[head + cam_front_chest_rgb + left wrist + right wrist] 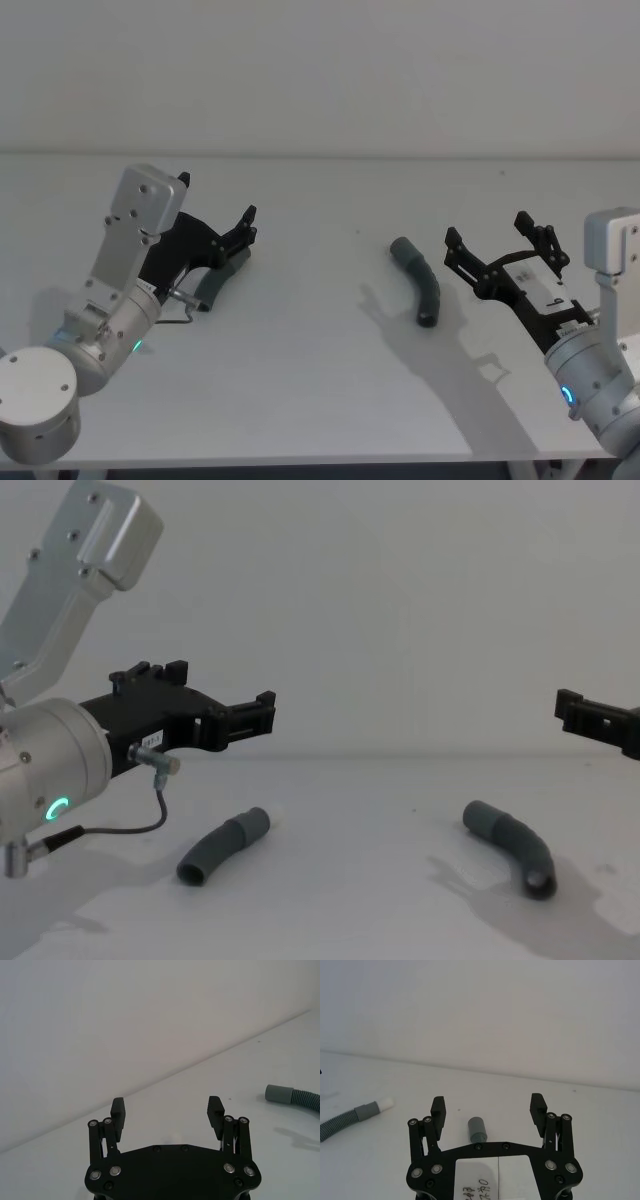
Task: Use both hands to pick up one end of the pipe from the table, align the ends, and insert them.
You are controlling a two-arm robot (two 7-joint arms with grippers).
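Observation:
Two dark-grey bent pieces of the pipe lie on the white table (320, 400). The left piece (216, 283) (225, 846) rests under my left gripper (216, 200) (222, 688), which hovers open above it with nothing between its fingers (167, 1107). The right wrist view shows this piece (350, 1116) with a whitish tip (386, 1104). The right piece (420, 280) (510, 845) lies at centre right. My right gripper (487, 230) (575, 712) hangs open just to its right and above it, and one collar end (476, 1130) shows between its fingers (488, 1105).
The table's far edge meets a plain white wall (320, 80). Bare table stretches between the two pieces and in front of them. The right piece also shows far off in the left wrist view (295, 1097). A thin cable (130, 825) loops under the left arm.

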